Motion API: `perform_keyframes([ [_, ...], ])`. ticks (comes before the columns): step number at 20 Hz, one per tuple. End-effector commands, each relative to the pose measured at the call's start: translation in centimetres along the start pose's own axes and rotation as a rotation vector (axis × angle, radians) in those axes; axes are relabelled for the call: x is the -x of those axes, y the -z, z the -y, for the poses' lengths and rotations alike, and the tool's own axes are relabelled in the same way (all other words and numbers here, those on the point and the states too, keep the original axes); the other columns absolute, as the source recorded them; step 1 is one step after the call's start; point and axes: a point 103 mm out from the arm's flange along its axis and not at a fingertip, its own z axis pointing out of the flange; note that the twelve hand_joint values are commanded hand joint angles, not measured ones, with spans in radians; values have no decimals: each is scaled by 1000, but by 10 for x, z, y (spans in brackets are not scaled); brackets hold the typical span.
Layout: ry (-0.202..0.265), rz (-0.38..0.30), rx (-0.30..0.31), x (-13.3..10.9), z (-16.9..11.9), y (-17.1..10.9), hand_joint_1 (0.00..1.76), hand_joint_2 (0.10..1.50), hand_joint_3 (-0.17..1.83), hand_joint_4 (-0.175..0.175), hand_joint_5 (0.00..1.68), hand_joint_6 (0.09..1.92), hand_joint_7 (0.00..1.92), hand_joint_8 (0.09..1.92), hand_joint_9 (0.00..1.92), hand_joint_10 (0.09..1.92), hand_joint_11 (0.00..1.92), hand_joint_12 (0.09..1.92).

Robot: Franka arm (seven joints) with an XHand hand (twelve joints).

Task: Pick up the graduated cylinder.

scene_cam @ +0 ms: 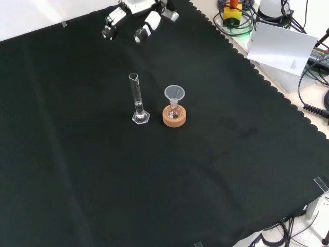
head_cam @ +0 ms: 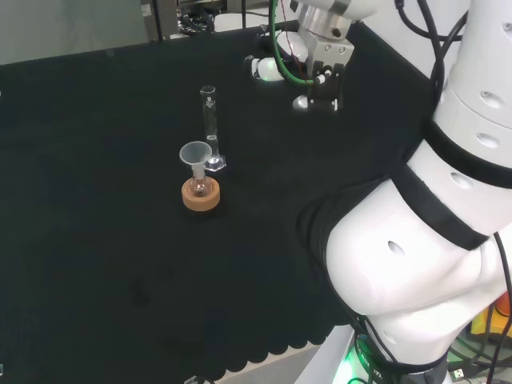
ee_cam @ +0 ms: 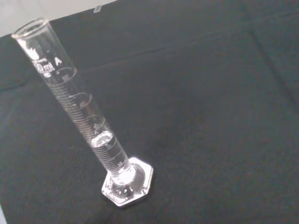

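Graduated cylinder (scene_cam: 138,103) stands upright on the desk (scene_cam: 77,170), untouched.
Robot hand (scene_cam: 134,19) hovers well apart from it, fingers relaxed, empty; cork-ringed flask (scene_cam: 174,115) with funnel (scene_cam: 174,93) just beside the cylinder.

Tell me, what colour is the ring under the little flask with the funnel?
Light brown, like cork. The ring shows best in the front view.

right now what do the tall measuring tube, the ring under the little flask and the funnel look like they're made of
The graduated cylinder looks like clear glass, glossy, with printed marks and a thick hexagonal foot; clear plastic cannot be ruled out. The ring looks like cork: matte tan, grainy. The funnel is translucent and whitish, probably plastic, possibly frosted glass.
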Motion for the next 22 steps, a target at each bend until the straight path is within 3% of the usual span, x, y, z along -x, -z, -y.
perform_keyframes([
  [1,36,-50,-21,-1,-7,-20,360,1086,222,-41,360,87,195,663,477,676,276,1359],
  [8,61,-137,-69,5,-11,-43,405,1044,210,-36,337,87,165,657,457,664,264,1361],
  [13,82,-177,-87,7,-16,-57,533,977,187,-32,327,87,146,655,456,665,282,1371],
  [22,189,-274,-71,6,-20,-77,727,868,163,-33,352,87,195,675,516,663,314,1364],
])
